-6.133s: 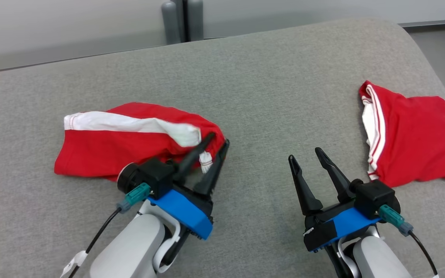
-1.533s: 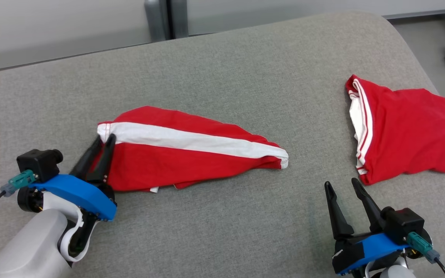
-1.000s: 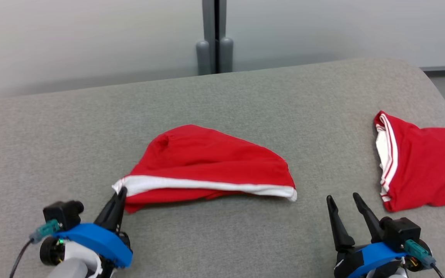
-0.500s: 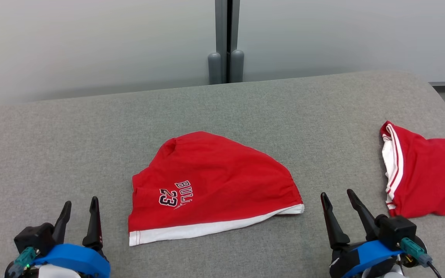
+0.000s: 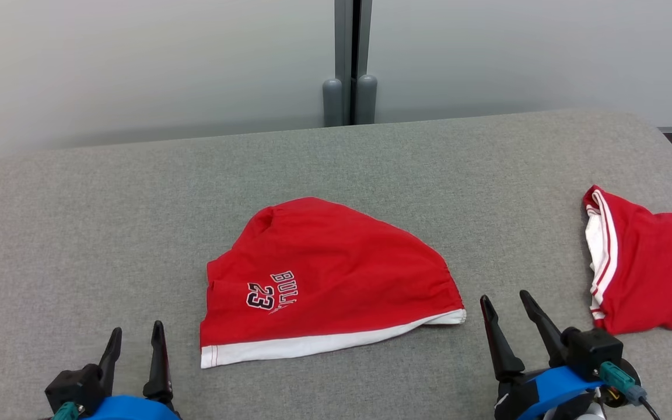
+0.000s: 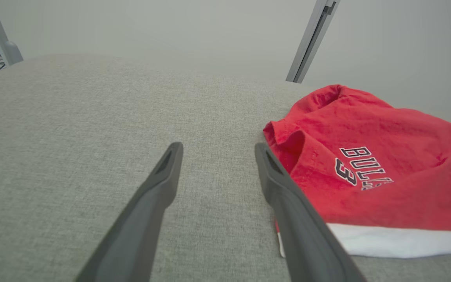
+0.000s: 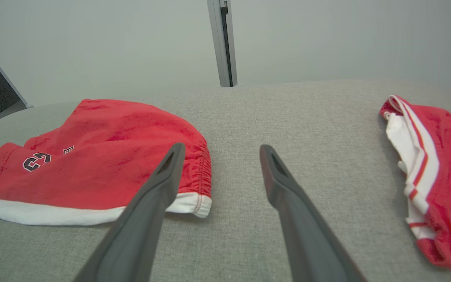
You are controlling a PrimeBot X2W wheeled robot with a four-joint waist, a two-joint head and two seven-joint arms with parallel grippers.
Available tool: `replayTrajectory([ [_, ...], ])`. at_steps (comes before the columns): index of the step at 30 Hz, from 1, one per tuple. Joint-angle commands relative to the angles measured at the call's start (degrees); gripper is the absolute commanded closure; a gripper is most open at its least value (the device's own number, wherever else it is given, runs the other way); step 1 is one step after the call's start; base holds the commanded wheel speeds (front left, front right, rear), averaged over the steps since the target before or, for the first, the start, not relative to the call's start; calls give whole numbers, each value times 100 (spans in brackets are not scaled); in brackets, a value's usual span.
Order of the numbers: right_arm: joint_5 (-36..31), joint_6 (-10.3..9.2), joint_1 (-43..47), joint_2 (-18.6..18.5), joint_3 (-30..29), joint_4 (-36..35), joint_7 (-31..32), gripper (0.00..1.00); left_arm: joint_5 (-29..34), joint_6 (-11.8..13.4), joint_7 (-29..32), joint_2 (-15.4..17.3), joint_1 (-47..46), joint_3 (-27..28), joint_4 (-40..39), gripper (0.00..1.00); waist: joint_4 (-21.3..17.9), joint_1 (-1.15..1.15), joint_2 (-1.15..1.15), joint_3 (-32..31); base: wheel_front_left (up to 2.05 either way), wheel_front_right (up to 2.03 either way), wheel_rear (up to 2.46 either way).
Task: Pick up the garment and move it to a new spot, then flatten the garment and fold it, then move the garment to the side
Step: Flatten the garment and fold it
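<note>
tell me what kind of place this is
Likely an indoor lab or test room set up for clothes folding: a broad grey fabric-covered surface, plain pale wall panels joined by a metal post, and a red garment laid out near a second red garment.

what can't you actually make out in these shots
Shorts print: head view, end of the word lost in a crease; left wrist view, a fold covers the first digit.
Second garment: head view, cut off by the right edge, so its kind is unclear.
Left gripper: head view, body cut off by the bottom edge.
</note>
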Motion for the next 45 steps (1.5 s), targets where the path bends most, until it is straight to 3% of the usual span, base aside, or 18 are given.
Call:
replayTrajectory([
  [1, -1, 1, -8, -24, 17, 14, -16, 0, 42, -52, -13, -16, -10, -51, -1, 0, -7, 0, 0, 10, 0, 0, 0],
  [9, -116, 1, -42, -24, 95, 169, -16, 0, -161, -53, -13, 72, -44, -524, 34, 0, -39, 0, 0, 163, 0, 0, 0],
  [18, -162, 1, -59, -24, 169, 194, -16, 0, -986, -36, -13, 338, -104, -1577, 407, 0, -115, 0, 0, 291, 0, 0, 0],
  [31, -147, 1, -90, -23, 172, 112, -16, 0, -1765, -37, 4, 675, -297, -2317, 552, 0, -227, 0, 0, 436, 0, 0, 0],
  [32, -141, 1, -90, -23, 176, 111, -16, 0, -1801, -37, 5, 698, -307, -2338, 550, 6, -231, 0, 0, 447, 0, 0, 0],
  [33, -132, 1, -92, -24, 185, 124, -16, 0, -1839, -37, 5, 715, -316, -2355, 549, 50, -233, 0, 0, 459, 0, 0, 0],
  [36, -72, 1, -115, -23, 287, 191, -16, 0, -1878, -37, 1, 755, -385, -2305, 458, 100, -217, 0, 0, 499, 0, 0, 0],
  [45, 164, 1, -343, -24, 702, 539, -16, 0, -1757, -36, -2, 857, -409, -2131, 366, 100, -47, 0, 0, 623, 0, 0, 0],
])
